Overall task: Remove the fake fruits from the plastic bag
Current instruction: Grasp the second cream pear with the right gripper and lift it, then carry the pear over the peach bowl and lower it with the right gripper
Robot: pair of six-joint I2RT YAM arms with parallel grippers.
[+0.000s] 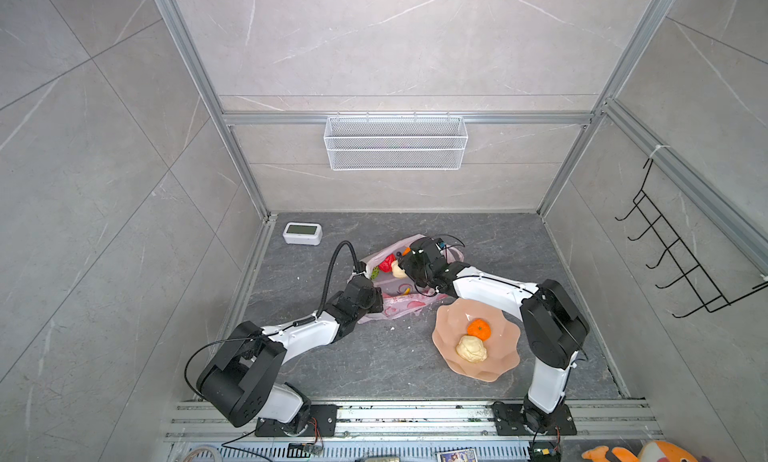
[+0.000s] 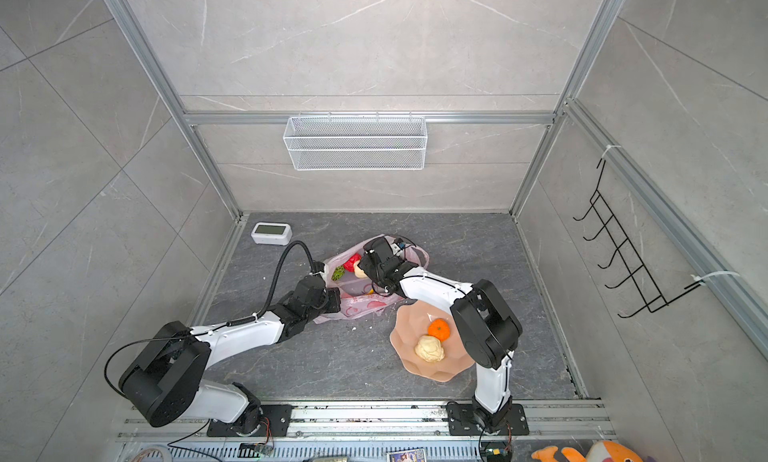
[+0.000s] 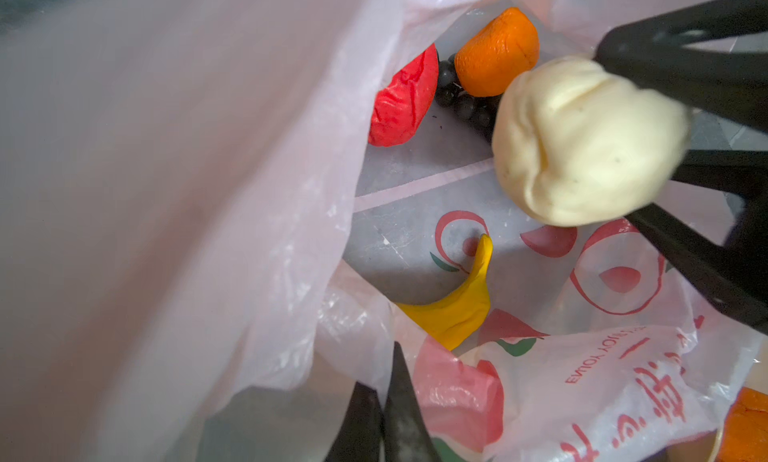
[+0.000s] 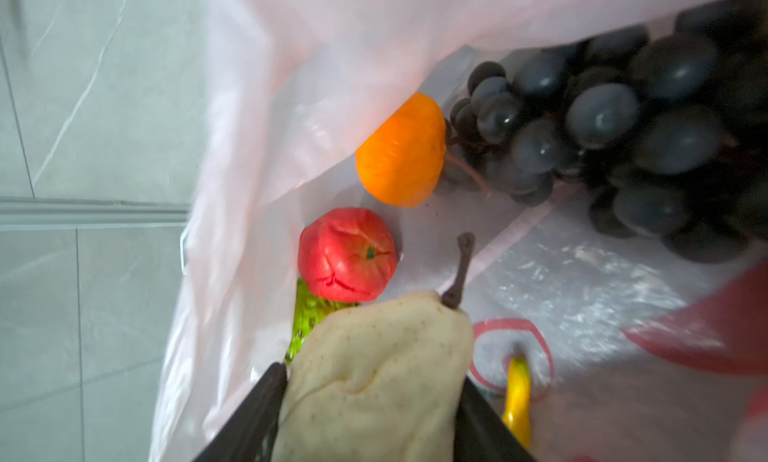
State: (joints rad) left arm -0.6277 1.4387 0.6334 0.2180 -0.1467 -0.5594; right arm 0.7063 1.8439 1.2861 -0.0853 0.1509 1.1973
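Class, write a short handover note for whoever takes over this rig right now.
Grippers: left gripper shut on the plastic bag's edge; right gripper inside the bag, shut on a cream lump.
Done: an orange and the other cream lump on the pink dish.
Left: lift the held lump out, then red apple, second orange, grape bunch, banana, green ball, all in the bag.

bag (image 2: 365, 308) on floor (image 2: 457, 252) | left gripper (image 2: 333, 301) at its edge | right gripper (image 2: 363, 269) inside, at lump (image 2: 360, 273) | apple (image 2: 353, 262), green ball (image 2: 338, 273) in bag | dish (image 2: 401, 358): orange (image 2: 439, 329), second lump (image 2: 429, 348) | clock (image 2: 271, 233) near back-left corner
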